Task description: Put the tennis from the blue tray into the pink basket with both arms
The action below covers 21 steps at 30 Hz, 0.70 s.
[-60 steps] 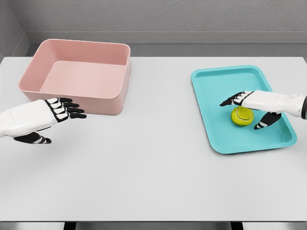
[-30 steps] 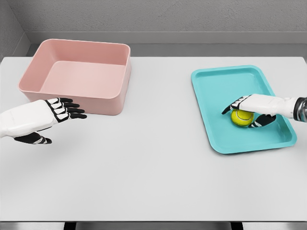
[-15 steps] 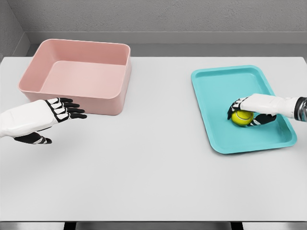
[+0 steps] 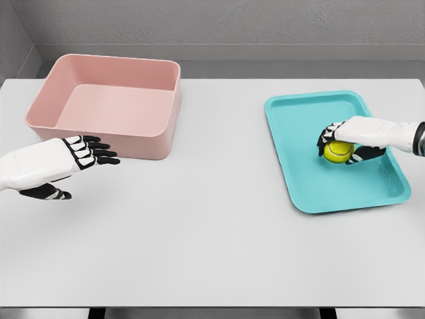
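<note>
A yellow-green tennis ball (image 4: 337,151) is held just above the blue tray (image 4: 312,186) at the right of the table. My right hand (image 4: 345,141) is shut on the ball, fingers curled over its top and thumb under its right side. The pink basket (image 4: 109,103) stands at the far left, nothing inside it. In front of the basket, my left hand (image 4: 83,159) hovers open over the table, fingers stretched toward the right.
The white table (image 4: 212,226) spans the view, with a wide bare stretch between basket and tray. A grey wall runs behind the table's far edge.
My right hand closed around the tennis ball and has raised it slightly, up and toward the tray's far side. The left hand has not moved.
</note>
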Each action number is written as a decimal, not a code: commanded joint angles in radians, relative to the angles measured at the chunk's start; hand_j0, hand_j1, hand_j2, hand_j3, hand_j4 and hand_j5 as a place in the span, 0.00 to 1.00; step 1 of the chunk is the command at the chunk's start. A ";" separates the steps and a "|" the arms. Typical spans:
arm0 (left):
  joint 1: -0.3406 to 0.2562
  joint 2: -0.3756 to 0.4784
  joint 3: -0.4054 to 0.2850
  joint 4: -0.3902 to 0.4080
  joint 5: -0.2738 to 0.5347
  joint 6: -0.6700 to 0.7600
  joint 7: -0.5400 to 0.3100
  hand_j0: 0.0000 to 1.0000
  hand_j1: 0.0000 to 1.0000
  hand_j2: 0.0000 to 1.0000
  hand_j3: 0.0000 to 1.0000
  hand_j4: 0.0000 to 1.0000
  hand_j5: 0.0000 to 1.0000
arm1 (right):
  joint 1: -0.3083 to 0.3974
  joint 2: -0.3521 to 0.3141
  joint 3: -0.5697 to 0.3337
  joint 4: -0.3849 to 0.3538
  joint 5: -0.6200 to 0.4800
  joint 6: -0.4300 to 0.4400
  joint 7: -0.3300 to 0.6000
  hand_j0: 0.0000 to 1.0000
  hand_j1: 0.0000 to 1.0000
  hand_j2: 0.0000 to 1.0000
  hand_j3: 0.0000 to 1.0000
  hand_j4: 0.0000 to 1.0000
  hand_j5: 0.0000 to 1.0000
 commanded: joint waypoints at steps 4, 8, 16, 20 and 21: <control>0.000 0.002 0.001 0.000 0.008 0.001 0.000 1.00 1.00 1.00 1.00 1.00 1.00 | -0.002 -0.030 -0.003 -0.065 -0.009 0.003 -0.001 0.46 0.46 0.46 0.46 0.46 0.46; -0.002 0.002 0.001 0.000 0.006 0.001 0.000 1.00 1.00 1.00 1.00 1.00 1.00 | -0.005 -0.036 -0.002 -0.131 -0.007 0.003 -0.003 0.46 0.46 0.46 0.46 0.46 0.46; -0.003 0.002 0.001 0.000 0.006 0.001 0.000 1.00 1.00 1.00 1.00 1.00 1.00 | -0.005 -0.021 0.003 -0.280 0.019 0.003 0.007 0.46 0.46 0.46 0.46 0.46 0.46; -0.003 0.002 0.001 0.001 0.006 0.001 0.000 1.00 1.00 1.00 1.00 1.00 1.00 | -0.003 0.002 0.008 -0.333 0.053 0.003 0.007 0.46 0.46 0.46 0.46 0.46 0.46; -0.003 0.002 0.001 0.001 0.006 0.001 0.000 1.00 1.00 1.00 1.00 1.00 1.00 | -0.003 0.008 0.009 -0.352 0.062 0.003 0.007 0.46 0.46 0.46 0.46 0.46 0.46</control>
